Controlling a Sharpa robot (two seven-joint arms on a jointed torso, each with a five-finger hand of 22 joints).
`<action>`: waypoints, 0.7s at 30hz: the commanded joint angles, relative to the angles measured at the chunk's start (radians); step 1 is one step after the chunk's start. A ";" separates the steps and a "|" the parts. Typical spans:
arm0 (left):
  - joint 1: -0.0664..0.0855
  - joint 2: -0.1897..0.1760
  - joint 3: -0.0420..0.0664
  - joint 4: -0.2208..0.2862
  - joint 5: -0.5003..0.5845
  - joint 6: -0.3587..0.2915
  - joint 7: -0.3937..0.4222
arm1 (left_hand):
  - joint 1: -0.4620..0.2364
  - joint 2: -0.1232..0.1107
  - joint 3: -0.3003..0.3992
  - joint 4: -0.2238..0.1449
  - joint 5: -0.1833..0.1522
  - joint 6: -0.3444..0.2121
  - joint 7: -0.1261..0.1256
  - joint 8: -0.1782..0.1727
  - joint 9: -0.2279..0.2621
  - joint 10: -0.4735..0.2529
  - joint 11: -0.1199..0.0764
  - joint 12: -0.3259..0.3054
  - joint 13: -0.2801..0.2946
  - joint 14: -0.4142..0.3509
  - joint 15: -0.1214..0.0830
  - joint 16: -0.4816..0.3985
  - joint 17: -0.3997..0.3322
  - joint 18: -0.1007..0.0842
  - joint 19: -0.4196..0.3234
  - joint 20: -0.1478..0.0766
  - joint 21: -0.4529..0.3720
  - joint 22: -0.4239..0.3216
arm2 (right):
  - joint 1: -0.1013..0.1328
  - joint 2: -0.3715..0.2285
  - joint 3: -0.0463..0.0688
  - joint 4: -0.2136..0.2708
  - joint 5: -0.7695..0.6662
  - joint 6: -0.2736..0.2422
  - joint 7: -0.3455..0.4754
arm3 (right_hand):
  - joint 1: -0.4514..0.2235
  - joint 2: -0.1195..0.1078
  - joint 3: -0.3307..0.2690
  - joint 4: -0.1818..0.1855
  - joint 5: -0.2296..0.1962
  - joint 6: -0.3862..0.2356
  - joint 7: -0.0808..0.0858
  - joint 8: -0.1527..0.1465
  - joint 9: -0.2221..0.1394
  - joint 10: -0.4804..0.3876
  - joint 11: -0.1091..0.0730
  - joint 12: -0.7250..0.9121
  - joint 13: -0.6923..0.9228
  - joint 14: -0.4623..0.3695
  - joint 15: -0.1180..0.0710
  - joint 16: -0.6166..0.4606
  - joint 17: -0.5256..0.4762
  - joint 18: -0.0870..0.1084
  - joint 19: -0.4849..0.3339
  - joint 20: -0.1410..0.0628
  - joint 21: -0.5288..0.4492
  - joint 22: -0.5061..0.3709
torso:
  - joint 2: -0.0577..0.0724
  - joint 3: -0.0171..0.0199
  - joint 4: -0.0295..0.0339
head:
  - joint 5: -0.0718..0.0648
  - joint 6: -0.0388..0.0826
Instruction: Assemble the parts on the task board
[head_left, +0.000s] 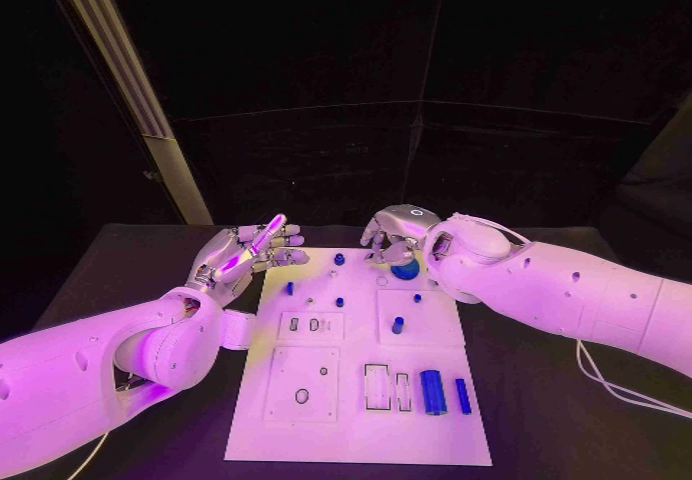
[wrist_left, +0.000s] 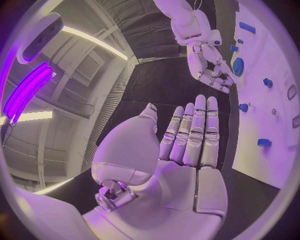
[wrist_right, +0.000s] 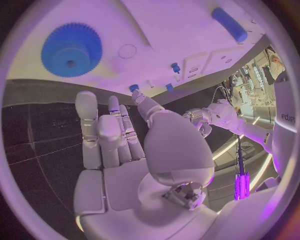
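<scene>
The white task board (head_left: 361, 420) lies in the middle of the black table. A blue gear (head_left: 407, 269) sits near its far edge, partly hidden under my right hand (head_left: 395, 232), whose fingers hang loosely over it and hold nothing. In the right wrist view the gear (wrist_right: 71, 49) lies flat on the board (wrist_right: 169, 30), just beyond the right hand's fingertips (wrist_right: 87, 100). My left hand (head_left: 245, 255) hovers at the board's far left corner with its fingers straight and nothing in it. The left wrist view shows that flat left hand (wrist_left: 187, 145) and the gear (wrist_left: 238, 66).
Small blue pegs (head_left: 339, 259) (head_left: 289, 288) (head_left: 398, 325) stand on the board's far half. A blue cylinder (head_left: 431, 390) and a blue bar (head_left: 463, 396) lie near the front right, beside empty slots (head_left: 378, 387). Bare black table (head_left: 130, 270) lies on either side.
</scene>
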 joint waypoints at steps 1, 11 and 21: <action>0.002 -0.002 0.001 0.001 -0.004 0.019 0.000 | 0.008 0.002 -0.002 -0.006 0.004 -0.005 0.014 -0.003 -0.001 -0.004 0.004 -0.003 -0.001 -0.003 0.006 -0.004 0.001 0.006 0.006 0.003 -0.007 -0.002 | 0.006 -0.042 0.001 0.034 0.156 -0.025 -0.022 | -0.032 -0.025 -0.028 0.025 0.029 0.003 -0.022 0.003 -0.001 0.095 -0.026 0.071 0.044 0.022 -0.024 0.041 0.064 -0.025 0.023 -0.021 0.031 0.043 | -0.004 -0.0007 -0.0090 | -0.001 0.001; 0.002 -0.001 0.000 -0.004 -0.004 0.028 -0.005 | 0.009 0.003 -0.002 -0.007 0.004 -0.005 0.014 -0.004 -0.001 -0.004 0.004 -0.004 -0.001 -0.003 0.006 -0.006 0.002 0.006 0.006 0.004 -0.008 -0.003 | 0.013 -0.140 0.000 0.067 0.202 0.113 -0.107 | -0.033 -0.049 -0.227 0.178 0.086 -0.075 -0.017 0.017 -0.004 0.141 -0.028 0.869 0.887 0.052 -0.024 0.232 0.403 -0.063 0.115 -0.028 0.170 0.266 | -0.005 0.0001 -0.0161 | 0.004 0.004; 0.001 0.002 -0.001 -0.005 -0.004 0.034 -0.012 | 0.010 0.005 -0.002 -0.007 0.005 -0.005 0.014 -0.005 -0.001 -0.004 0.004 -0.005 -0.001 -0.003 0.006 -0.007 0.002 0.006 0.006 0.004 -0.009 -0.003 | 0.013 -0.124 0.000 0.037 0.127 0.193 -0.156 | 0.063 -0.046 -0.276 0.207 0.103 -0.098 -0.012 0.045 -0.003 0.164 -0.018 1.025 1.076 0.059 -0.015 0.260 0.467 -0.068 0.121 -0.019 0.193 0.301 | -0.004 -0.0007 -0.0143 | 0.001 -0.001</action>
